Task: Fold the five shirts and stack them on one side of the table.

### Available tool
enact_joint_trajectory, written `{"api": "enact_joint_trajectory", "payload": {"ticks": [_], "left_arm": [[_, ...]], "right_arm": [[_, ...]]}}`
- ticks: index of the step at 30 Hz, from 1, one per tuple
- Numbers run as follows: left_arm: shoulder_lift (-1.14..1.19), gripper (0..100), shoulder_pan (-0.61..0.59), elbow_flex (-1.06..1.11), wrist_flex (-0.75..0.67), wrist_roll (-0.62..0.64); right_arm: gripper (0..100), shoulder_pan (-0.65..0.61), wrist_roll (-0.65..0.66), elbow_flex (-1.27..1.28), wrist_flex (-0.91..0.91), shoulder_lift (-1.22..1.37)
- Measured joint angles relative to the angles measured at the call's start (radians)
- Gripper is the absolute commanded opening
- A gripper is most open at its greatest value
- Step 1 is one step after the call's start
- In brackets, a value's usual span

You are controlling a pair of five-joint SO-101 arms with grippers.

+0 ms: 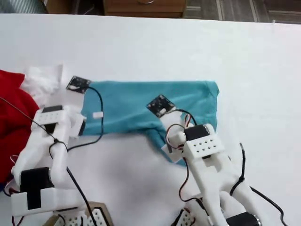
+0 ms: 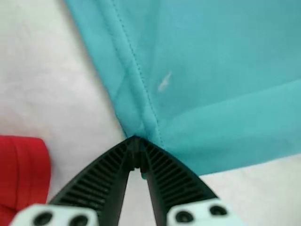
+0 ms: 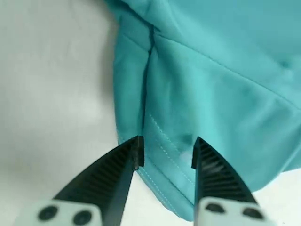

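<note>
White tabletop [image 1: 155,42], smooth and matte. Up close, the left gripper [image 2: 135,143] is pinched tight on a double-stitched corner of the teal shirt [image 1: 141,106]. The right gripper [image 3: 165,153] sits spread, ribbed black fingers either side of its hem. That shirt lies mid-table as a flat band, with a crumpled red shirt [image 1: 11,117] beside it and a wooden cabinet [image 1: 143,7] beyond.

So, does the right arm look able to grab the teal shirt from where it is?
Probably yes: the right gripper sits at the teal shirt, fingers open astride its stitched hem, with nothing else in the way.
</note>
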Motion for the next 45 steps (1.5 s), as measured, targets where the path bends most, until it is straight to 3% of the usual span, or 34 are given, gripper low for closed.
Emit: {"api": "enact_joint_trajectory", "payload": {"ticks": [9, 14, 25, 28, 33, 42, 45], "left_arm": [[0.0, 3, 0.0, 0.0, 0.0, 0.0], [0.0, 3, 0.0, 0.0, 0.0, 0.0], [0.0, 3, 0.0, 0.0, 0.0, 0.0], [0.0, 3, 0.0, 0.0, 0.0, 0.0], [0.0, 3, 0.0, 0.0, 0.0, 0.0], [0.0, 3, 0.0, 0.0, 0.0, 0.0], [0.0, 3, 0.0, 0.0, 0.0, 0.0]], "right_arm": [[17.0, 0.002, 0.0, 0.0, -0.048, 0.173], [1.2, 0.005, -0.002, -0.002, -0.095, 0.212], [2.4, 0.005, 0.0, -0.219, 0.117, 0.176], [3.2, 0.003, 0.0, -0.221, 0.137, 0.164], [15.8, -0.006, 0.0, -0.195, 0.17, 0.163], [14.2, -0.008, 0.057, -0.195, 0.215, 0.104], [18.7, -0.031, 0.064, -0.167, 0.229, 0.087]]}}
